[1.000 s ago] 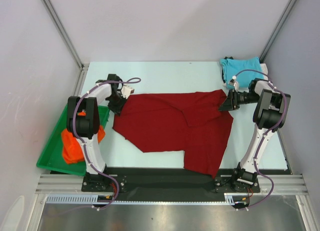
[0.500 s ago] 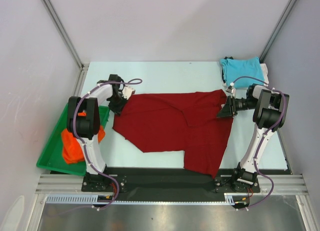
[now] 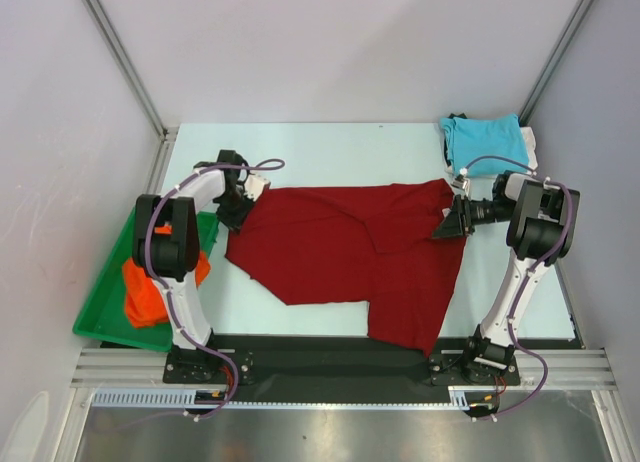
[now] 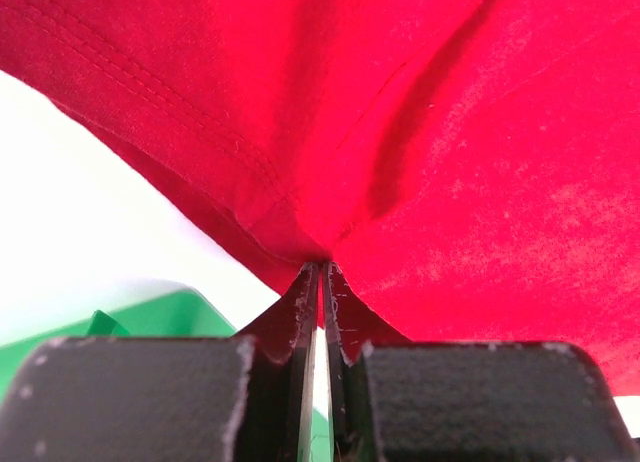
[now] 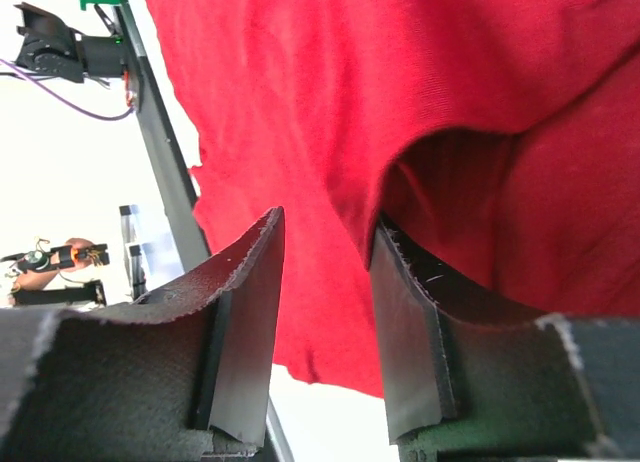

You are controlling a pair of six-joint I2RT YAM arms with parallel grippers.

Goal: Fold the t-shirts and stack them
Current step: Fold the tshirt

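The large dark red t-shirt (image 3: 350,257) lies spread across the middle of the table. My left gripper (image 3: 242,204) is shut on its left edge; in the left wrist view the jaws (image 4: 322,270) pinch a gathered fold of red cloth (image 4: 420,132). My right gripper (image 3: 451,222) stands open at the shirt's upper right edge. In the right wrist view its fingers (image 5: 245,312) are apart, and a raised fold of the red shirt (image 5: 330,102) lies over the right one. A folded turquoise t-shirt (image 3: 485,142) sits at the back right. The orange t-shirt (image 3: 143,292) lies in the tray.
A green plastic tray (image 3: 100,317) sits off the table's left edge beside the left arm. Grey walls and metal frame posts (image 3: 120,52) enclose the table. A black rail (image 3: 330,357) with the arm bases runs along the near edge.
My right gripper has shifted a little left and toward the near side along the shirt's right edge, still open. The left gripper keeps its grip and has barely moved.
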